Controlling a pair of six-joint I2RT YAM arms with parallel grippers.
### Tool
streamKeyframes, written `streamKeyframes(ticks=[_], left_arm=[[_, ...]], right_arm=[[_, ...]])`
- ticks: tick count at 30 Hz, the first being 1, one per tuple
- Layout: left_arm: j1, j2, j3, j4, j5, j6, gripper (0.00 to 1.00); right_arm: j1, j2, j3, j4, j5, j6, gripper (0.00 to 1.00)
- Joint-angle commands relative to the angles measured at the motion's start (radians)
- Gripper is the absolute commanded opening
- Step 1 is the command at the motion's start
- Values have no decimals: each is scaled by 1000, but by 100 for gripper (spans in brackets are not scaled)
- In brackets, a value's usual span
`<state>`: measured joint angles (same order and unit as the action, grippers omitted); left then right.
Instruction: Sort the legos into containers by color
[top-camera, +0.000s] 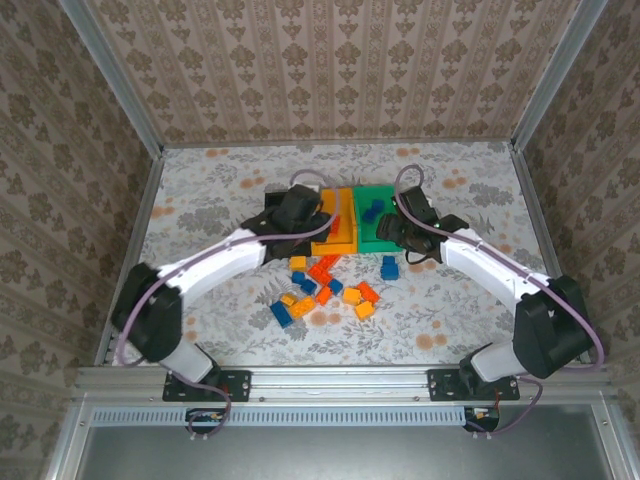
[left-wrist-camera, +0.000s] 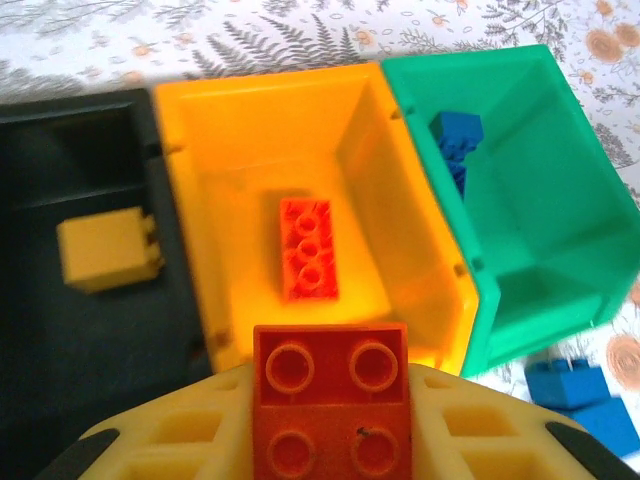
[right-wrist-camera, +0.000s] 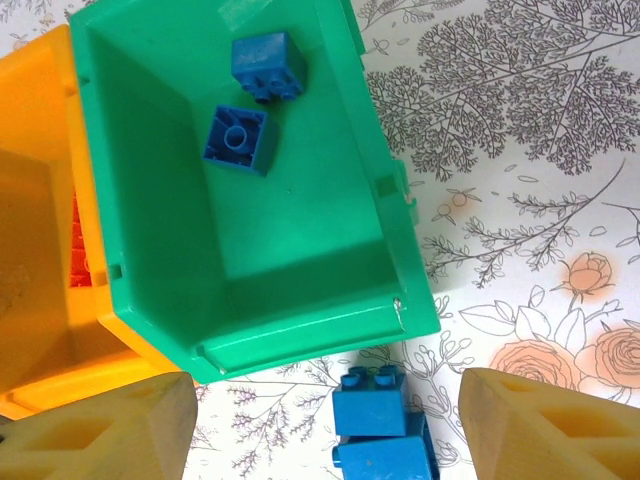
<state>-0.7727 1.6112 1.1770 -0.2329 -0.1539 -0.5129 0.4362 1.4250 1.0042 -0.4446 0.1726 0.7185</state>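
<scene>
My left gripper (left-wrist-camera: 331, 425) is shut on an orange-red lego (left-wrist-camera: 331, 390), held studs up just before the near wall of the orange-yellow bin (left-wrist-camera: 250, 130). Another orange-red lego (left-wrist-camera: 308, 249) lies inside that bin. A yellow lego (left-wrist-camera: 103, 250) lies in the black bin (left-wrist-camera: 80, 350). The green bin (right-wrist-camera: 300, 260) holds two blue legos (right-wrist-camera: 266, 66) (right-wrist-camera: 238, 139). My right gripper (right-wrist-camera: 325, 428) is open above two blue legos (right-wrist-camera: 372, 415) on the table, just in front of the green bin. From above, the left gripper (top-camera: 298, 212) and right gripper (top-camera: 402, 232) flank the bins.
Several loose yellow, orange-red and blue legos (top-camera: 325, 290) lie scattered on the floral tabletop in front of the bins, between the two arms. Two blue legos sit apart on the right. Walls close in the table's back and sides.
</scene>
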Motion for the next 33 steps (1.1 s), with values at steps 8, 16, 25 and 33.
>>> streamKeyframes(ticks=[8,16,25,33], left_arm=[[36,291,272,-55,10,62,41],[38,291,332,-62,38,54,67],[24,7,117,14,76,13,100],[-17,-320,-214,1,39,-45,100]], right_arm=[[-7,-120,-86,-17,-26,10,71],[-3,-175,-127,-37,-89,-17,73],[122,-163,-122,-86,-211,-109,75],[346,-40,-97,-138,-211,-174,77]])
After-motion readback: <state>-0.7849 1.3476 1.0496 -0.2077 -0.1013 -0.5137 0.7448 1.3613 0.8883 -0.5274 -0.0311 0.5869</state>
